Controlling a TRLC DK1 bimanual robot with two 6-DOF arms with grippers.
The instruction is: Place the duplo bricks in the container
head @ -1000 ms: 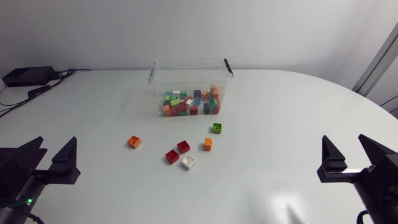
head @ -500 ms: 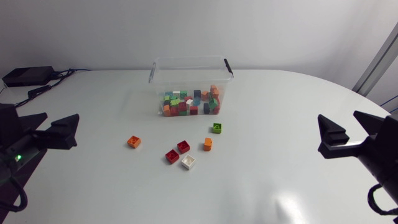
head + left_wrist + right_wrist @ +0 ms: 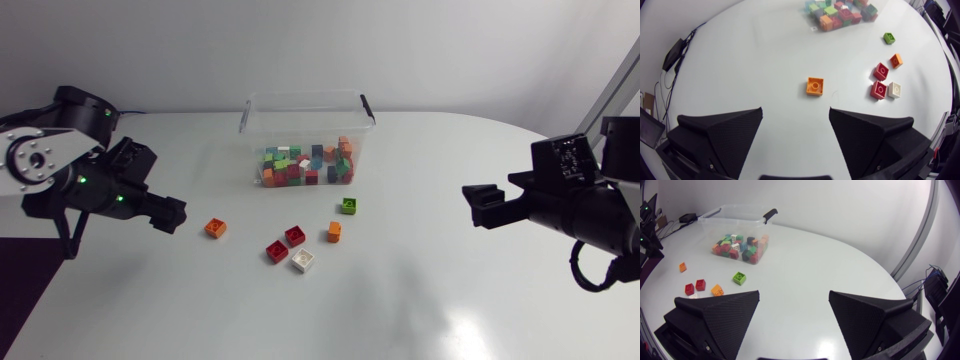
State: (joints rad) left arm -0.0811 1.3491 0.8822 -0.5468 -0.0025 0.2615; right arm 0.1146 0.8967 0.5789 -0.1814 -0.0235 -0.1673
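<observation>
Observer: Movement is seen in both arms since a second ago: from rest at the lower corners they have been swung inward. The left claw is now held at 9 o'clock on the tabletop, the right claw at 3 o'clock.

Planner: What is meant by that for the task?

Observer: Picking appears to have been begun. Six duplo bricks are left loose near the centre. The container, at 12 o'clock, is already well filled. The orange brick lies just beside the left claw, toward 3 o'clock from it.

Planner: What is added by the wrist views?

Observer: Finger spread, which is poorly shown from above. Both claws are shown wide open and holding nothing. The orange brick is seen ahead of the left claw, on its midline, not yet between the fingers.
</observation>
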